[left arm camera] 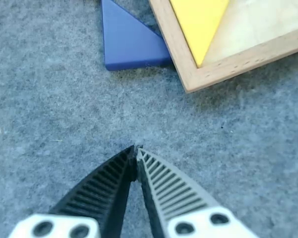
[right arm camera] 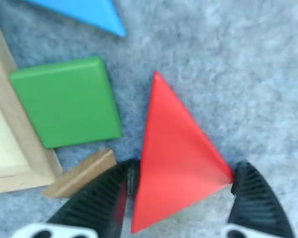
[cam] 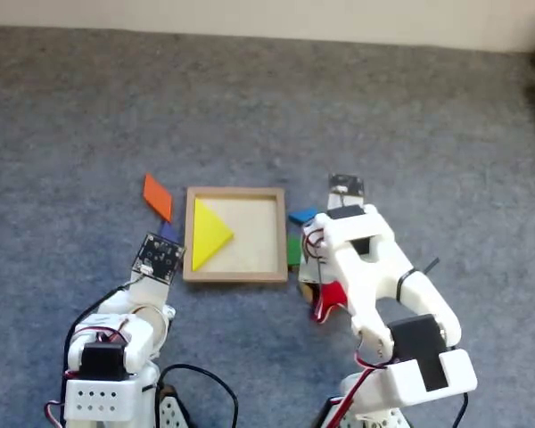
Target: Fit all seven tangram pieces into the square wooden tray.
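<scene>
The square wooden tray (cam: 234,272) lies mid-table with a yellow triangle (cam: 209,234) in its left half. My left gripper (left arm camera: 135,151) is shut and empty over bare carpet, just short of the tray's corner (left arm camera: 196,79) and a dark blue triangle (left arm camera: 126,42) that touches the tray's outer edge. My right gripper (right arm camera: 185,171) is to the right of the tray, with its fingers closed against both sides of a red triangle (right arm camera: 176,158). A green square (right arm camera: 64,101) and a tan wooden piece (right arm camera: 79,173) lie against the tray's right side. A light blue piece (right arm camera: 84,11) lies beyond them.
An orange parallelogram (cam: 158,196) lies on the carpet off the tray's upper left corner. Grey carpet stretches open behind the tray and to both sides. The right half of the tray floor (cam: 254,234) is bare wood.
</scene>
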Controlling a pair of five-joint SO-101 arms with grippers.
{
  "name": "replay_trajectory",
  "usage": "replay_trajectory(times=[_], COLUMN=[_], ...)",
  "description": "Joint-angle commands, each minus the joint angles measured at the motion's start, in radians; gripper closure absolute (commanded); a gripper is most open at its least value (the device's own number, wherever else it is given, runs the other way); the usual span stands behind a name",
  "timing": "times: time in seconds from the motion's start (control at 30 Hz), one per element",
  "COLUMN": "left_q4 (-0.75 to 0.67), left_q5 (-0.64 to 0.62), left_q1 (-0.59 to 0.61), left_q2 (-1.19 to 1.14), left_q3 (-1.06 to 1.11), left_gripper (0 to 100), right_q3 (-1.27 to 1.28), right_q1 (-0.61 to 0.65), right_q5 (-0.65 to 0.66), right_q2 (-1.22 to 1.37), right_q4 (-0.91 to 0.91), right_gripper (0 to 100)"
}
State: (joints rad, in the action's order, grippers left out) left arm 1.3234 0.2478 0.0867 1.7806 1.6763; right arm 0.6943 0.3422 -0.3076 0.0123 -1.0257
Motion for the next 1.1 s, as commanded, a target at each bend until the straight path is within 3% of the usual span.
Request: replay_trajectory(times=[0.0,0.13,0.33,0.8,0.97,1.07], left_q4=[0.005,0.005,0.005,0.005,0.005,0.005], left_q5=[-0.011,-0.011,-0.011,-0.011,-0.011,-0.011], left_q1=[0.012,0.012,0.012,0.012,0.012,0.012], left_q2=[0.035,0.035,0.035,0.035,0.035,0.035], left_q3=[0.021,0.021,0.021,0.021,0.021,0.021], left_gripper=[100,100,100,100,100,100], right_q3=[0.002,0.001,-0.028,-0.021,-0.019,-0.016], right_q1=[-0.013,-0.038,-0.085,-0.084,-0.084,-0.082], right_q5=[0.014,0.081,0.17,0.19,0.296,0.239], right_q2=[0.015,0.005,-0.005,-0.268,-0.292,-0.294], right_q4=[0.047,0.041,-0.016,-0.059,-0.062,-0.064], right_gripper=[74.4,75.5,86.5,86.8,86.8,85.7])
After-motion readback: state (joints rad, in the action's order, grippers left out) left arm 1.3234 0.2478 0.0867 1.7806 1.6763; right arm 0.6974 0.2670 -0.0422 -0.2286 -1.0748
